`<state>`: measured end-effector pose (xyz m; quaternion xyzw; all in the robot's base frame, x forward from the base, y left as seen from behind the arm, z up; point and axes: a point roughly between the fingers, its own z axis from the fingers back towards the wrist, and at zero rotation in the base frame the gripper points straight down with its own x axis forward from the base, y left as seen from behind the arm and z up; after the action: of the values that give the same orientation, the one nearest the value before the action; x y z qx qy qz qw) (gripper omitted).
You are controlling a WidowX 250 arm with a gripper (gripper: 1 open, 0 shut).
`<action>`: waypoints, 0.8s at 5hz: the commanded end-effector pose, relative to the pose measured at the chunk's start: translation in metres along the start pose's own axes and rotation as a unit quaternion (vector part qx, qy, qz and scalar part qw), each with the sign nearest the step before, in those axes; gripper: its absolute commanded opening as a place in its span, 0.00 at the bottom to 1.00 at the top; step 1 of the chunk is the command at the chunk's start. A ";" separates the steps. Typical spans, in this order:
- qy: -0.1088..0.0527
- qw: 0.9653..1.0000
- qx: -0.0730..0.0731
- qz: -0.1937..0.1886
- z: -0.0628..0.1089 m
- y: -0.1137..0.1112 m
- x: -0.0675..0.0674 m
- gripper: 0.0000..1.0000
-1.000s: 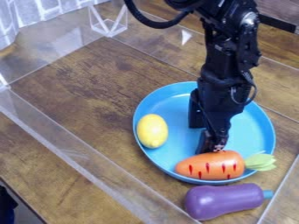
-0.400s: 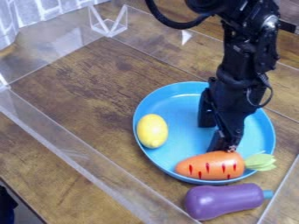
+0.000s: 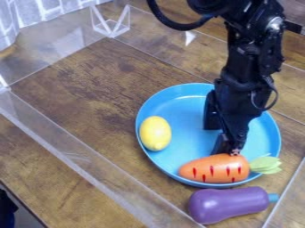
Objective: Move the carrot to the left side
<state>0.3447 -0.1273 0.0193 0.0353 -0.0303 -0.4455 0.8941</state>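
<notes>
Open, with its fingers over the blue plate, my black tool reaches down just behind the carrot; I can't tell from this camera whether its tip touches the carrot, and I see nothing gripped. One dark arm carries it, bulky and jointed, with a black cable looping off its upper end.

I count three toy pieces. One carrot lies on its side in the near part of the plate, smooth orange, tapered and rounded, scored with short dark lines, its pale yellow-green leafy top poking over the right side of the rim. One lemon, a glossy yellow oval, sits at the plate's left side. One eggplant, shiny purple with a stubby stem, lies off the plate, just beside its near rim.

Under them is one round, smooth blue plate on a brown wood-grain tabletop, with clear panels along the left.
</notes>
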 end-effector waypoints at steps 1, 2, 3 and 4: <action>-0.001 0.999 -0.014 -0.036 -0.008 -0.023 0.000 1.00; -0.009 1.000 -0.016 -0.013 -0.003 -0.025 0.011 1.00; -0.016 1.000 -0.018 0.008 0.001 -0.027 0.021 1.00; -0.023 0.999 -0.020 0.018 -0.002 -0.025 0.020 1.00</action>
<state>0.3479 -0.1452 0.0221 0.0130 -0.0518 -0.4229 0.9046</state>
